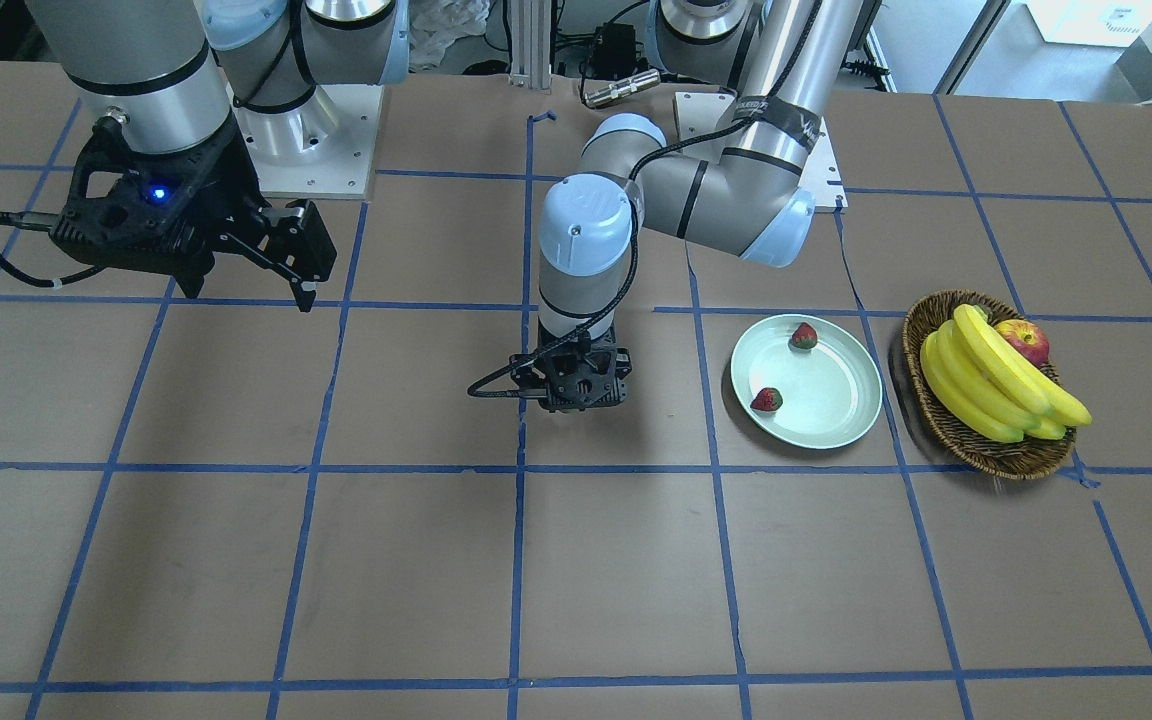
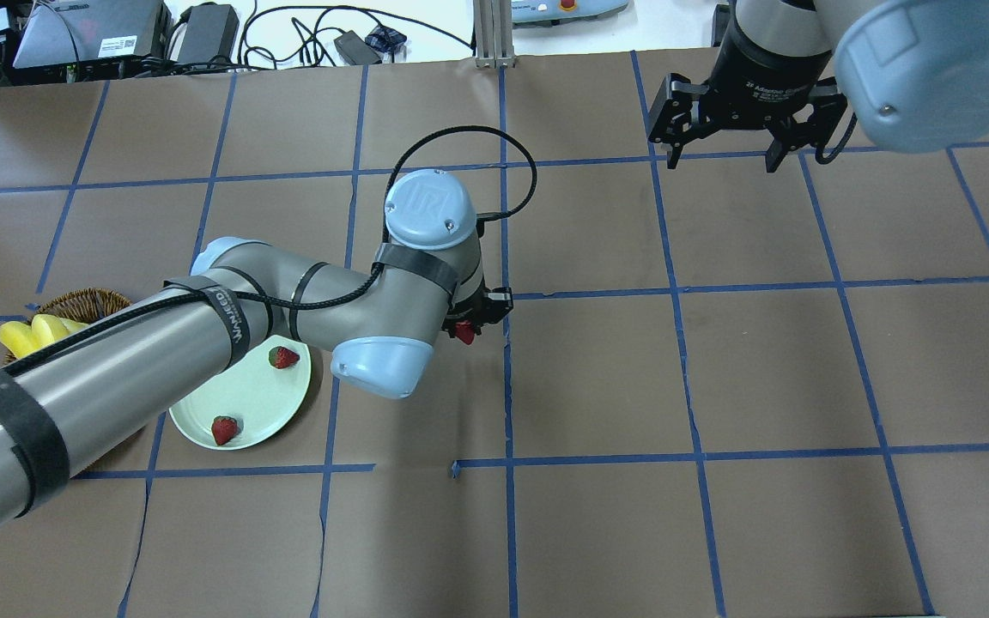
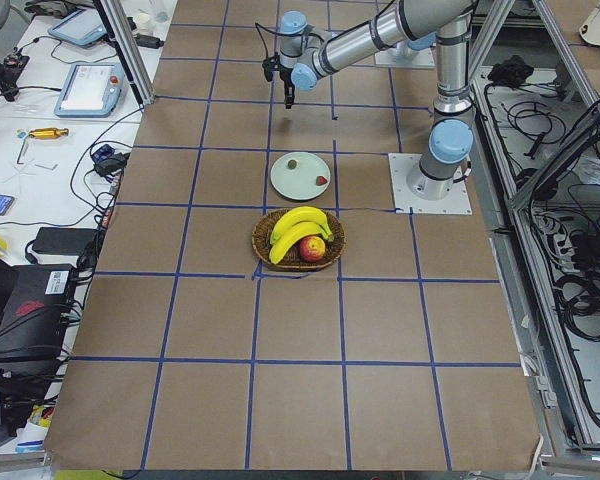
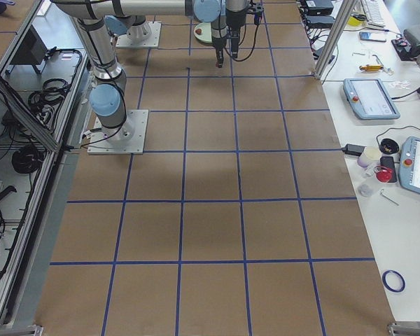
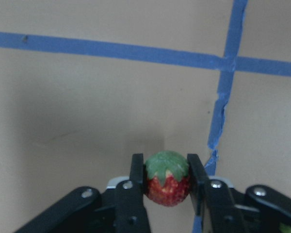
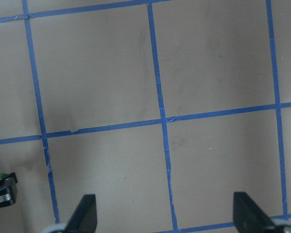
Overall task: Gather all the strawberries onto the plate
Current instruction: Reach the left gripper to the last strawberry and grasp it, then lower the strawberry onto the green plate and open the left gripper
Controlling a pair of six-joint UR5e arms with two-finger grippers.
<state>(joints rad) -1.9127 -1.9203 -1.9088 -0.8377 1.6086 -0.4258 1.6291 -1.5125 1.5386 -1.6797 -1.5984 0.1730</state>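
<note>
Here, left jaws pinch bumpy, green-capped strawberry (image 5: 168, 180); right jaws spread wide, empty.

Front and overhead views oppose, sharing the plate (image 1: 824, 398), wrist cameras close, downward

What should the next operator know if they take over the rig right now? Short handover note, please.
Left gripper: shut on the third strawberry, out over the table, not yet at the plate.
Right gripper: open and empty, off on its own side of the table.
Done: two strawberries lie in the plate.
Left: carry the third strawberry over the plate and release it there.
</note>
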